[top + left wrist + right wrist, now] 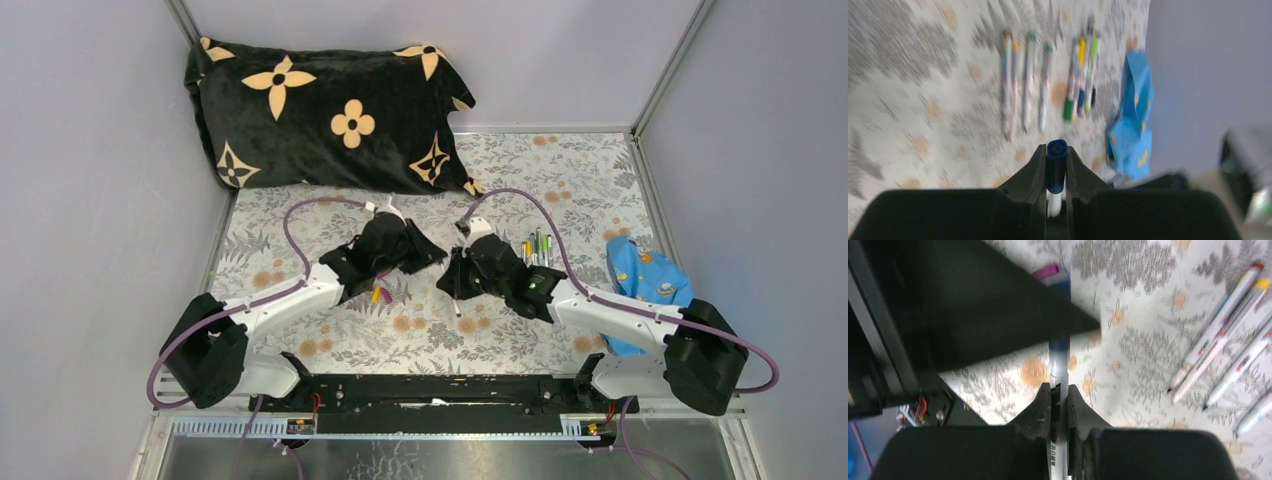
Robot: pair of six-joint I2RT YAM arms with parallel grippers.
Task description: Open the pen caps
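Note:
My left gripper point(1056, 157) is shut on a dark blue pen cap point(1056, 165), with a stub of white barrel showing behind it. My right gripper point(1059, 390) is shut on the whitish barrel of the same pen point(1058, 371). The pen's blue end point(1060, 347) runs under the left gripper's black finger point(998, 305). The two grippers meet tip to tip at mid-table in the top view: left point(432, 256), right point(455, 276). Whether the cap is off the barrel is hidden. A magenta cap point(1045, 272) and a yellow cap point(376, 294) lie loose on the cloth.
Several more pens point(537, 248) lie side by side right of the grippers; they also show in the left wrist view point(1048, 85) and the right wrist view point(1218, 340). A blue fabric piece point(645, 275) lies at the right. A black flowered pillow point(320, 110) fills the back.

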